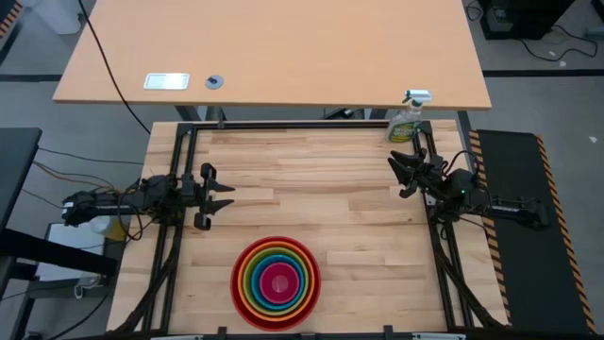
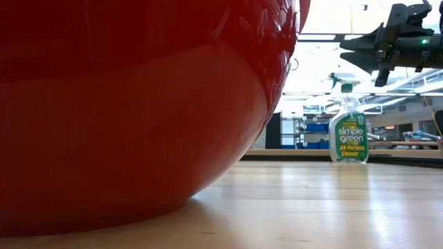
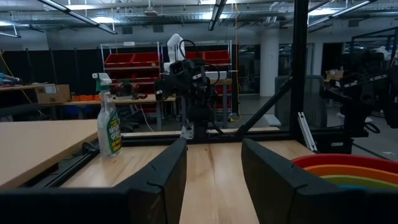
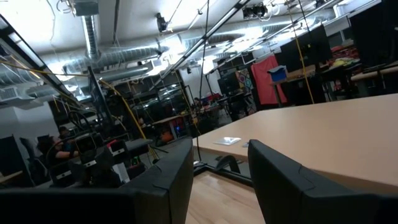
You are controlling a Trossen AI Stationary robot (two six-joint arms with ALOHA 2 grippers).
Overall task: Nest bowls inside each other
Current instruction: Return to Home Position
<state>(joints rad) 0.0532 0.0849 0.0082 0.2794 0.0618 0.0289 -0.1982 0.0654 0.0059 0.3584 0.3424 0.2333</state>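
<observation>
The bowls stand nested one inside another near the table's front edge, at its middle: red [image 1: 240,283] outermost, then orange, lime green and blue, with magenta [image 1: 277,281] in the centre. The red bowl's wall [image 2: 124,104] fills the left of the low view, its base on the table. In the left wrist view, their rims [image 3: 348,169] show. My left gripper [image 1: 223,189] hovers open at the table's left side, pointing right, apart from the bowls. My right gripper [image 1: 398,175] hovers open at the right side, pointing left, with nothing between its fingers.
A green spray bottle [image 1: 408,118] stands at the table's far right corner. Black frame rails [image 1: 302,126] run along the far edge and both sides. A tan desk [image 1: 283,47] lies beyond the table. Bare wood lies between the two grippers.
</observation>
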